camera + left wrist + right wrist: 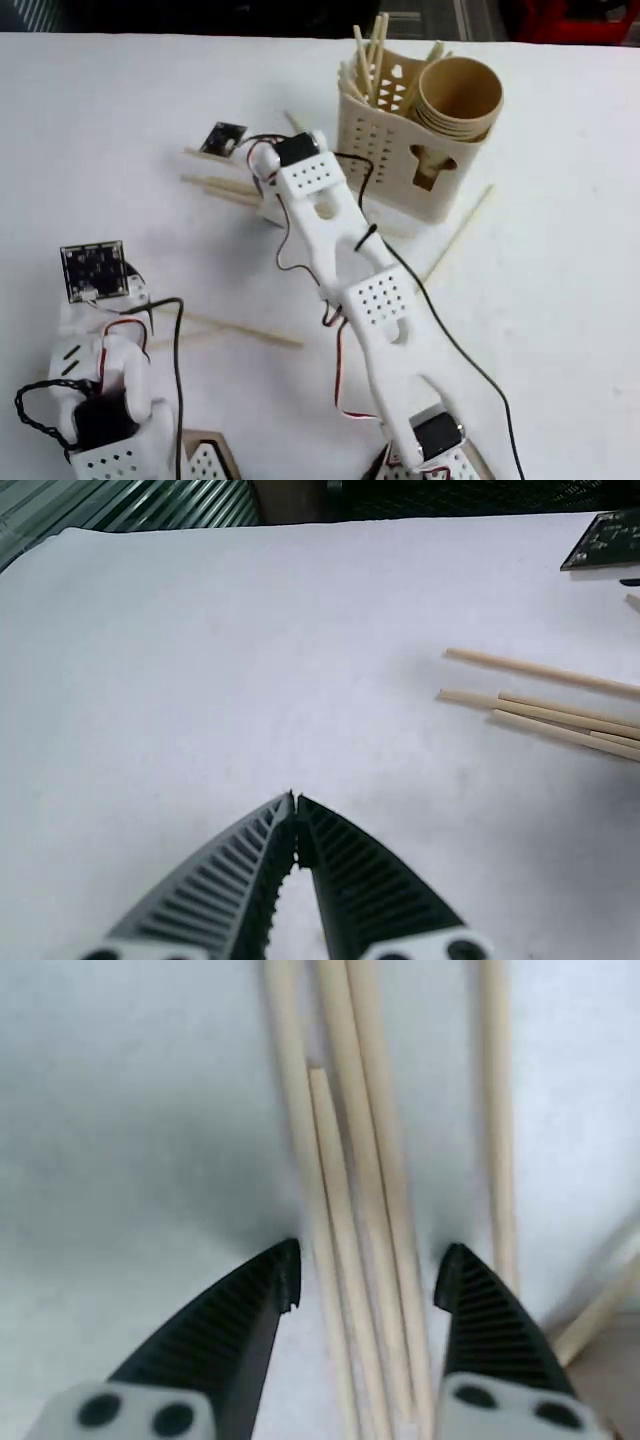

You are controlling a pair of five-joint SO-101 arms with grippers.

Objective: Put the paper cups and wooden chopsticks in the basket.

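Beside the basket point(385, 175), the right hand point(370, 1260) hangs wide open astride loose chopsticks point(345, 1160) on the worktop point(120, 100), holding nothing. Best to sink lower, centre the bundle, then close squarely so none roll free. Meanwhile the cups point(460, 95) sit inside the basket; left hand point(296, 805) closed, empty.

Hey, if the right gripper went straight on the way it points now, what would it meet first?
Most likely the bundle of pale wooden chopsticks lying on the white table, right between the jaws of the open right gripper. How far off they are is unclear.
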